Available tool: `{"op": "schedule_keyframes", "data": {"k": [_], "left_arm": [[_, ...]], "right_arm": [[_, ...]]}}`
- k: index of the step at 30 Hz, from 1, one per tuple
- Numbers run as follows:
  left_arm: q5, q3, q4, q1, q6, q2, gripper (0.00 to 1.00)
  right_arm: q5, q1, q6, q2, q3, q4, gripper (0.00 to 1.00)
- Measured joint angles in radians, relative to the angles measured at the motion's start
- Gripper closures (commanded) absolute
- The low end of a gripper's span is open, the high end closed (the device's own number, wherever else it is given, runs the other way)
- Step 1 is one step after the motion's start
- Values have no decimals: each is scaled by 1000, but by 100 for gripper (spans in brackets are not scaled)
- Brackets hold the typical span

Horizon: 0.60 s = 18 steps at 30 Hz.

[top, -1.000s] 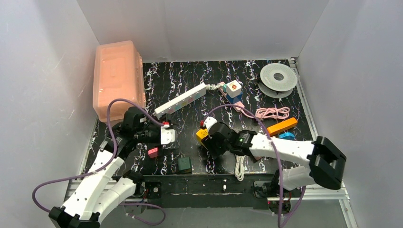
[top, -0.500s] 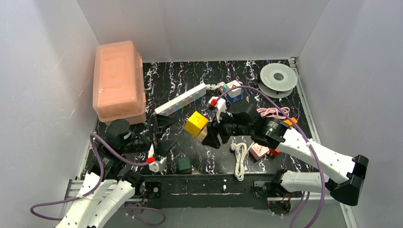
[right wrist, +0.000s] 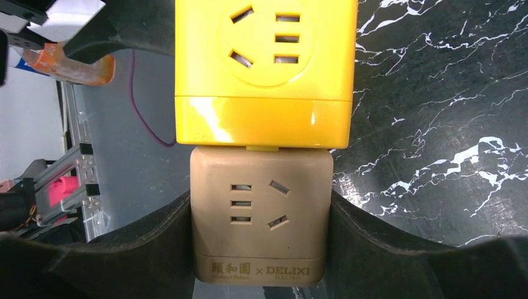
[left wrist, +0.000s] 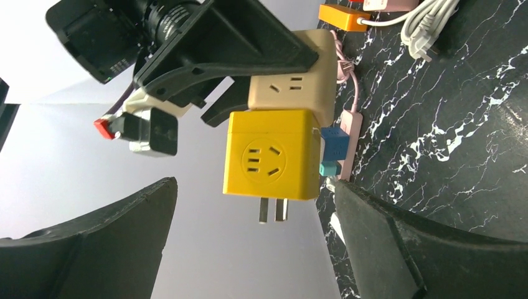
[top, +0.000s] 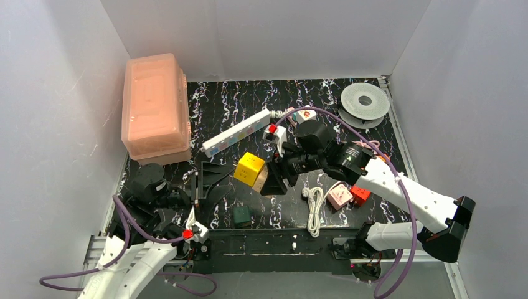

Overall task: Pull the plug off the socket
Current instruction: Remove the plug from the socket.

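Holds two joined cube adapters off the desk [top: 373, 134] in the right claw [right wrist: 261, 246], facing the spread left claw [top: 210, 176].

Pinches the beige cube adapter [right wrist: 260, 218] by its two side faces between the right claw's fingers [right wrist: 398, 249]. Carries the yellow cube adapter [left wrist: 273, 154] seated flush on the beige one's far end, past the fingertips, with two bare prongs jutting from the face turned away from the right claw. Presents the left claw wide apart and empty, in line with the yellow cube adapter, near it but not touching. Leaves a long white power strip flat on the desk beyond both claws, untouched, corded end nearest the right claw's wrist.
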Motion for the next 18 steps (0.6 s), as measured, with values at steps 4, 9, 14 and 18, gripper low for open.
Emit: {"op": "schedule_keyframes", "data": {"k": [4, 9, 14, 18], "left_arm": [[-13, -1, -8, -27, 19, 36, 2], [-95, 9, -16, -106, 15, 108, 2], [-181, 32, -16, -173, -3, 172, 2], [-244, 34, 6, -207, -19, 208, 2]], "right_arm": [[-10, 0, 9, 32, 35, -5, 99], [-5, 0, 24, 64, 46, -7, 99], [10, 0, 27, 80, 64, -21, 99], [14, 0, 29, 83, 74, -24, 99]]}}
